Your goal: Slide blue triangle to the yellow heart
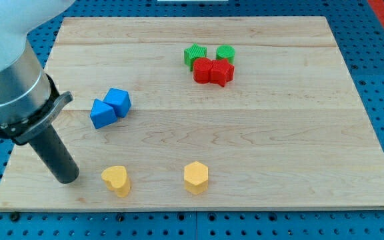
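The blue triangle (103, 113) lies left of the board's middle, touching a blue cube (119, 101) on its upper right. The yellow heart (116, 179) sits near the view's bottom edge, below the blue pair. My tip (68, 179) rests on the board at the view's lower left. It is just left of the yellow heart with a small gap, and well below and left of the blue triangle.
A yellow hexagon (196, 177) sits right of the heart. Two green blocks (195, 55) (225, 53) and two red blocks (203, 69) (222, 73) cluster near the view's top centre. The wooden board (279, 133) ends close below the yellow blocks.
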`<action>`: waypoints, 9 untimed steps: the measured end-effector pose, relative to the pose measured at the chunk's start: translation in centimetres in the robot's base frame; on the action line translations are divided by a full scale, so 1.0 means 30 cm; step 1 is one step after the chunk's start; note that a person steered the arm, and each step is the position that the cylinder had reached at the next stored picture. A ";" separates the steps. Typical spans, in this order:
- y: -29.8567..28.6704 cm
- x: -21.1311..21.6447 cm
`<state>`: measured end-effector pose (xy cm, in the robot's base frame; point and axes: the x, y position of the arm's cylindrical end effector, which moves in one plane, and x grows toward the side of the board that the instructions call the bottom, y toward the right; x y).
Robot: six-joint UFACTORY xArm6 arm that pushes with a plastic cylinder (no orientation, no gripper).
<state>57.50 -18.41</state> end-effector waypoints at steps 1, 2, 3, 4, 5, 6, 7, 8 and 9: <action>0.164 0.000; 0.258 0.001; 0.199 0.083; 0.261 0.092; 0.447 0.072; 0.520 0.057; 0.297 0.027; -0.016 -0.062; -0.187 -0.230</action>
<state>50.61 -24.01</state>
